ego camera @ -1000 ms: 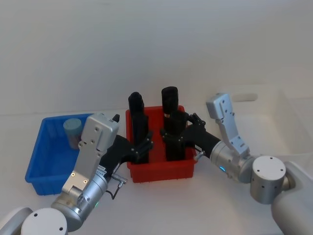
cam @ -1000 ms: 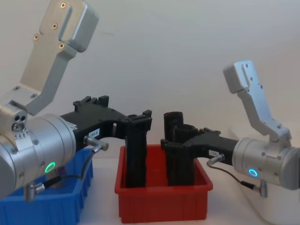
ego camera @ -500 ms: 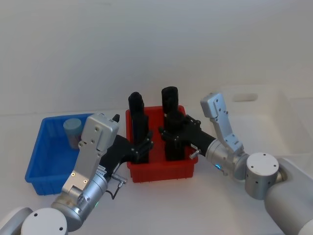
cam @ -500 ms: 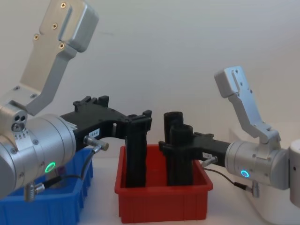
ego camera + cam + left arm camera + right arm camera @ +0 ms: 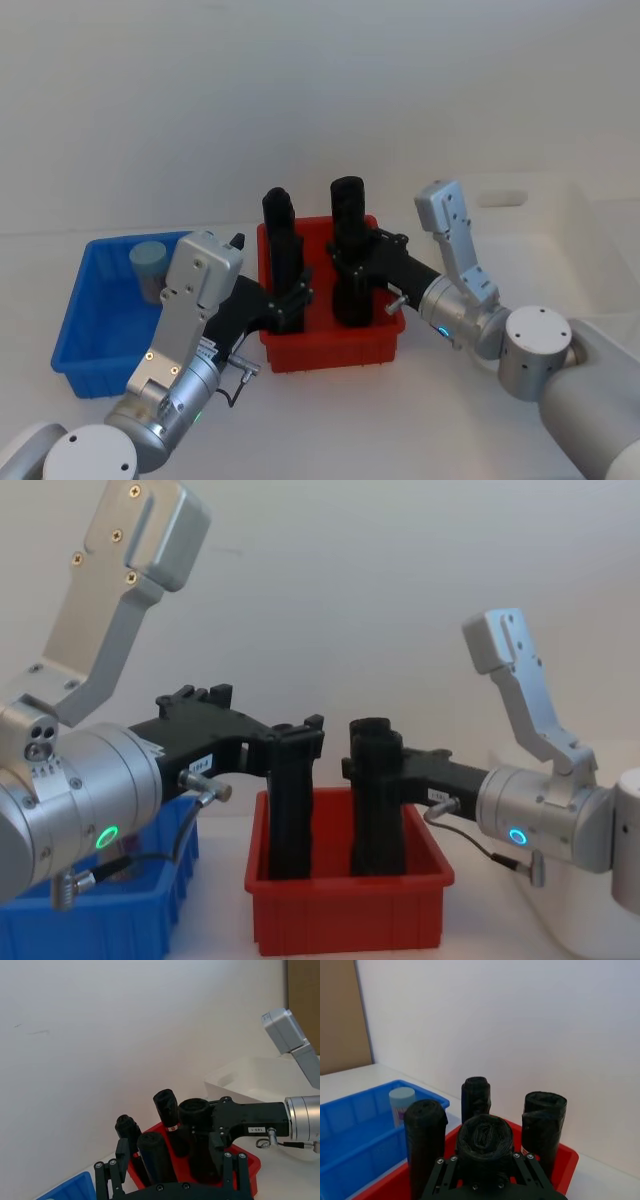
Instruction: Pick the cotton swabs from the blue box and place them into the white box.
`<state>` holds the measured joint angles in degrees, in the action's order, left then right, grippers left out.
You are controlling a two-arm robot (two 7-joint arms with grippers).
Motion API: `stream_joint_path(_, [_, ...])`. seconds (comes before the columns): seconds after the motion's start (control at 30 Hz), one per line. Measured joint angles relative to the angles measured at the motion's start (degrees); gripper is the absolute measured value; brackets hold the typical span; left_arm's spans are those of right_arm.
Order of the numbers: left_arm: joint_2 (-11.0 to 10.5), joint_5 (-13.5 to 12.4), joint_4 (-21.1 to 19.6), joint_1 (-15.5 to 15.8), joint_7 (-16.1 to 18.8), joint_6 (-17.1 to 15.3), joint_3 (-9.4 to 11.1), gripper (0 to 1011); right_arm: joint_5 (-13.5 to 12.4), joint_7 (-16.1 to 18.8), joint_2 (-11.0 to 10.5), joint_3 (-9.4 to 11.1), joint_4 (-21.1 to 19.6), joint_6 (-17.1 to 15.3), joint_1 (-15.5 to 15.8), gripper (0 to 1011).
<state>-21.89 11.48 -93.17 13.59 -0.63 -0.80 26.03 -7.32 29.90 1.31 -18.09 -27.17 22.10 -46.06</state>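
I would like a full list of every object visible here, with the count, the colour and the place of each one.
blue box: one, bright blue, on the table at the robot's left.
cotton swabs: one jar, pale teal lid, standing in the far part of the blue box.
red bin: one, red, centre of the table.
black cylinders: four, black, upright in the red bin.
white box: one, white, at the robot's right.
table: one, white, under everything.
left gripper: black, at a cylinder in the red bin.
right gripper: black, at another cylinder there.
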Motion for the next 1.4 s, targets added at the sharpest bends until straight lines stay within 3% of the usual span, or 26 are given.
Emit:
stream_joint_path(0.3, [0.00, 0.00, 0.00, 0.00, 0.00, 0.00, 0.00, 1004, -1.65, -1.38, -1.79, 0.64, -12.56, -1.87, 5.39, 386])
stream_joint_path(0.5, [0.00, 0.00, 0.00, 0.00, 0.00, 0.00, 0.00, 1004, -2.38, -4.14, -3.37, 0.99, -22.83, -4.21, 9.84, 358])
stream_joint_path(0.77, [0.00, 0.00, 0.00, 0.00, 0.00, 0.00, 0.00, 1004, -2.52, -8.37, -5.08, 1.47, -32.58, -6.85, 14.23, 340])
stream_joint_path(0.93, [0.00, 0.00, 0.00, 0.00, 0.00, 0.00, 0.00, 1004, -2.39, -11.76, -6.44, 2.08, -38.20, -8.70, 16.96, 340])
stream_joint_path(1.4, [0.00, 0.00, 0.00, 0.00, 0.00, 0.00, 0.00, 1004, -2.07, -19.52, -10.31, 4.92, -48.16, -12.52, 22.31, 340])
